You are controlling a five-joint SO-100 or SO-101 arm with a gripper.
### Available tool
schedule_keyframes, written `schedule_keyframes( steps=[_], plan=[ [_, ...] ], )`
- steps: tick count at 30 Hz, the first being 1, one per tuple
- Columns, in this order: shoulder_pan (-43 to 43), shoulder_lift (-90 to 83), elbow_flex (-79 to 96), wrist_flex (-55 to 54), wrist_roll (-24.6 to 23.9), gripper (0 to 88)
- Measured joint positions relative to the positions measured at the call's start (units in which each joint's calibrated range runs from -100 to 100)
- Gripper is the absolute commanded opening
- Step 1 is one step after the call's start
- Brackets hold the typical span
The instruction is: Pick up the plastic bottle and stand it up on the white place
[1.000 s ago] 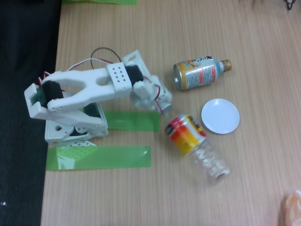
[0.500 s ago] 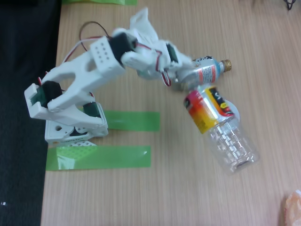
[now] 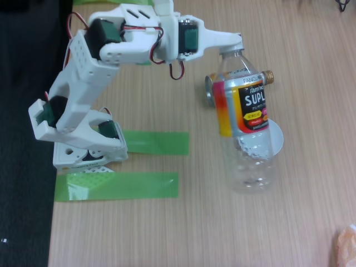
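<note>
The claw [image 3: 232, 49] grips the plastic bottle [image 3: 247, 130], which hides most of the white place [image 3: 276, 139].

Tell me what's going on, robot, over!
Gripper shut on the plastic bottle at its neck. Bottle lifted, hanging roughly upright, overlapping the white place in the fixed view. Orange-and-blue can lies just behind.

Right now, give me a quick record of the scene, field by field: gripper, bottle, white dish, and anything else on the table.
gripper: shut on the plastic bottle at its neck
plastic bottle: lifted, near upright, base toward the table
white dish: on the table, mostly hidden behind the bottle
orange-and-blue can: lying on its side, gold cap pointing right
green tape strips: beside the arm's base
</note>
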Motion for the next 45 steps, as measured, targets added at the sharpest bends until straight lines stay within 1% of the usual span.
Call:
schedule_keyframes(
  steps=[5,8,15,19,23,29,33,40,45],
  plan=[
    [0.1,0.0,-5.4,0.0,-9.7,1.2],
    [-1.9,0.0,-8.5,-1.8,-14.8,1.2],
    [-10.1,-0.1,-15.2,-13.7,-20.7,1.2],
    [-12.6,-0.1,-15.5,-20.4,-21.5,1.2],
    [-12.2,-0.1,-14.6,-21.9,-21.8,1.2],
    [-12.5,0.9,-6.1,-22.8,-21.6,1.2],
    [-9.6,0.8,0.8,-27.1,-21.6,1.2],
    [-3.4,0.8,16.1,-41.1,-21.6,1.1],
    [-1.3,0.9,25.8,-48.6,-21.7,1.1]
  ],
)
